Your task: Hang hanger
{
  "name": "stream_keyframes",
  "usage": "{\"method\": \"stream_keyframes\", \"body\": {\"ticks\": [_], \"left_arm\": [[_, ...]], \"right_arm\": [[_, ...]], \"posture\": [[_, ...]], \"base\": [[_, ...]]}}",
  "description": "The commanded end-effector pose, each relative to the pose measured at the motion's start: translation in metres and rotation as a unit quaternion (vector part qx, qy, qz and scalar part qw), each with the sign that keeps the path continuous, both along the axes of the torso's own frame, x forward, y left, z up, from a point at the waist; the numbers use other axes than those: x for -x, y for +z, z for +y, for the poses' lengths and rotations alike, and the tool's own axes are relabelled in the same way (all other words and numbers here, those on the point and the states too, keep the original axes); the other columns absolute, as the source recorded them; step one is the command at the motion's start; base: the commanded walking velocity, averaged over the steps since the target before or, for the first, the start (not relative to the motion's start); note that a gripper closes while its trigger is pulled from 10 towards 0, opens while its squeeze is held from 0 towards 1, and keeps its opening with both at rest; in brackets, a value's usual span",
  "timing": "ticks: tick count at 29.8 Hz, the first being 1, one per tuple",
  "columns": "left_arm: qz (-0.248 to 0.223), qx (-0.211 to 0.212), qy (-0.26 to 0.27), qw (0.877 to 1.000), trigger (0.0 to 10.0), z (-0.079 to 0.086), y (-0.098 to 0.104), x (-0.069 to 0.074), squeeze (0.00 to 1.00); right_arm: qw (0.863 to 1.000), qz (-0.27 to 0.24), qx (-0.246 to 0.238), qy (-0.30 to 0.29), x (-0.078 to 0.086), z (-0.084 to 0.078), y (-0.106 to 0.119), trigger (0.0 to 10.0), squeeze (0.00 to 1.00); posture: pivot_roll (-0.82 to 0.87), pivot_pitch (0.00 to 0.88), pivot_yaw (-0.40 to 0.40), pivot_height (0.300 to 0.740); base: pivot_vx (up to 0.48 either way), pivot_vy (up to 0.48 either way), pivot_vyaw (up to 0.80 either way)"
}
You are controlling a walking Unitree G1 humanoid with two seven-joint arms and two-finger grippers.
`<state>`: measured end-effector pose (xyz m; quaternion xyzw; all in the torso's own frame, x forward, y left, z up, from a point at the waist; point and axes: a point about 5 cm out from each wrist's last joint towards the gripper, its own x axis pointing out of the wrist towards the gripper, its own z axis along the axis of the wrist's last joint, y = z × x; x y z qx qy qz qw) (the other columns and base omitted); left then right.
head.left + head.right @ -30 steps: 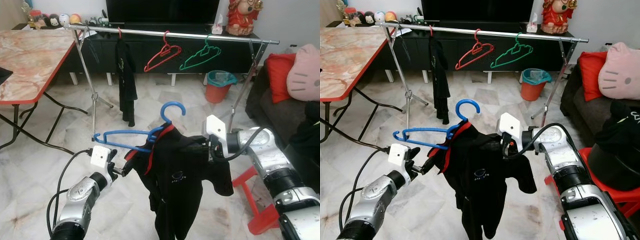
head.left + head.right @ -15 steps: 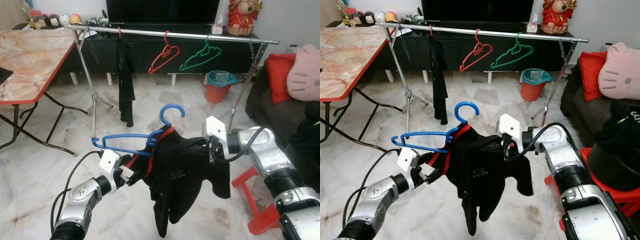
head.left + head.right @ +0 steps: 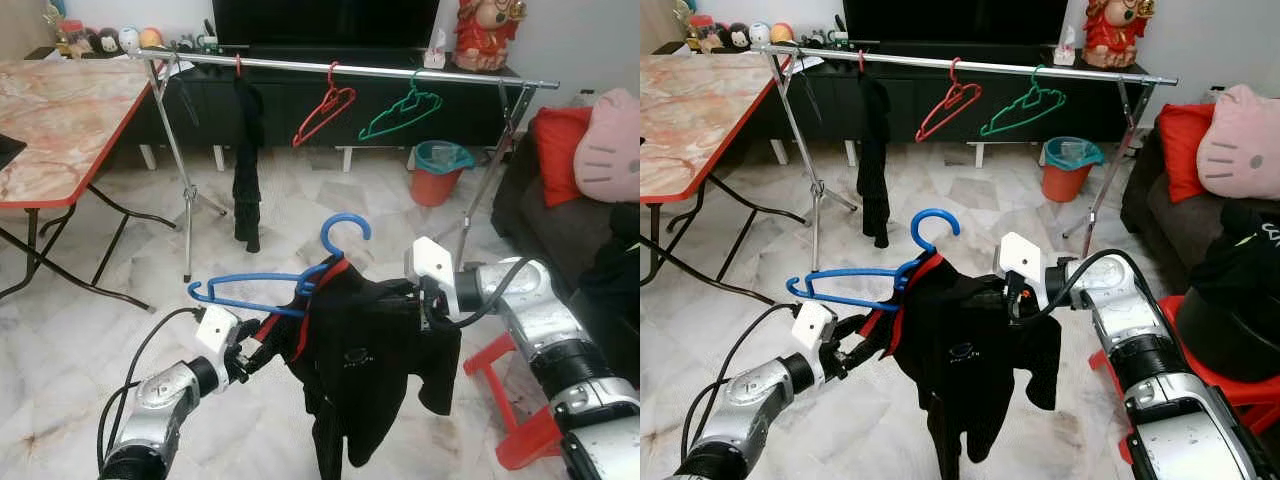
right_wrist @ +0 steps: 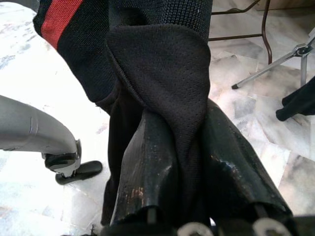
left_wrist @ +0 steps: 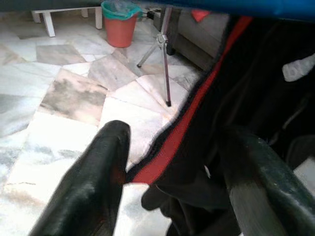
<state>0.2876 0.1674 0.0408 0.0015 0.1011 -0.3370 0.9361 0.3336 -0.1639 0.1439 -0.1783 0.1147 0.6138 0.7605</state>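
My left claw (image 3: pixel 262 347) has slid back along the black red-trimmed shirt (image 3: pixel 365 370), fingers spread around its collar edge. My right claw (image 3: pixel 424 305) stays pinched on shirt fabric, as its wrist view confirms. The blue plastic hanger (image 3: pixel 285 283) sits above, half dressed, not yet hung.
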Motion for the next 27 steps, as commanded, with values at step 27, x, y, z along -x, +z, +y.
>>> {"method": "stream_keyframes", "body": {"ticks": [27], "left_arm": [[-0.013,0.037,-0.004,0.999,0.0,-0.003,0.006,0.001,0.0]], "right_arm": [[0.998,-0.011,-0.019,-0.054,-0.003,0.0,-0.005,0.0,0.0]], "posture": [[-0.03,0.0,-0.059,0.74]], "base": [[0.0,0.0,0.0]]}}
